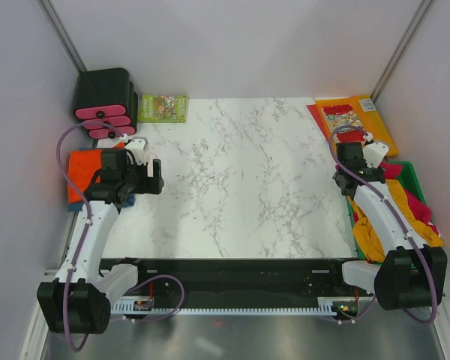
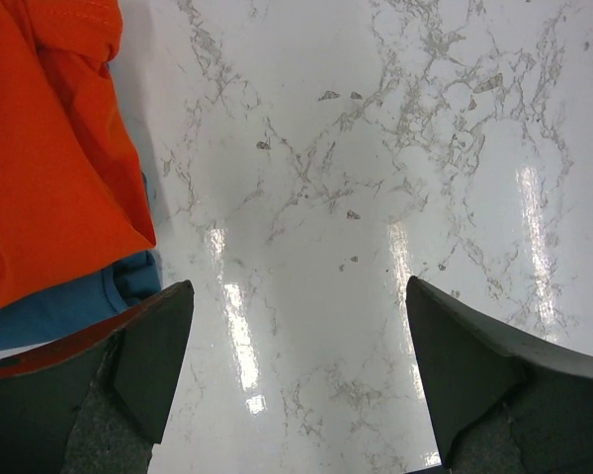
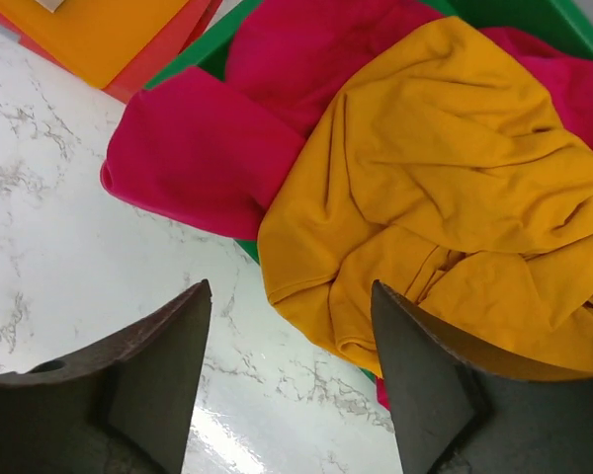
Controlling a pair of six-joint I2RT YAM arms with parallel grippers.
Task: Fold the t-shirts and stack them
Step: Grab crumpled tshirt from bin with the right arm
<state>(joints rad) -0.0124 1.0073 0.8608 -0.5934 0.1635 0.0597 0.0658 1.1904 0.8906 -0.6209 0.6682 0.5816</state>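
Two folded shirts lie at the counter's (image 1: 240, 187) left edge, the red-orange shirt (image 2: 49, 148) on top of the blue shirt (image 2: 69, 306). Just beside them our left gripper (image 2: 296, 286) hovers wide open over bare marble, holding nothing. At the right edge, the mustard shirt (image 3: 455, 217) and crimson-pink shirts (image 3: 198, 148) spill from a green bin (image 3: 534, 12) onto the counter. Our right gripper (image 3: 289, 288) gapes wide above them, nothing between its fingers.

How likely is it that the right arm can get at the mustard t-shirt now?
Probably yes: the open right gripper hovers right beside the mustard t-shirt, which lies uncovered atop the crimson-pink t-shirts in the green bin.
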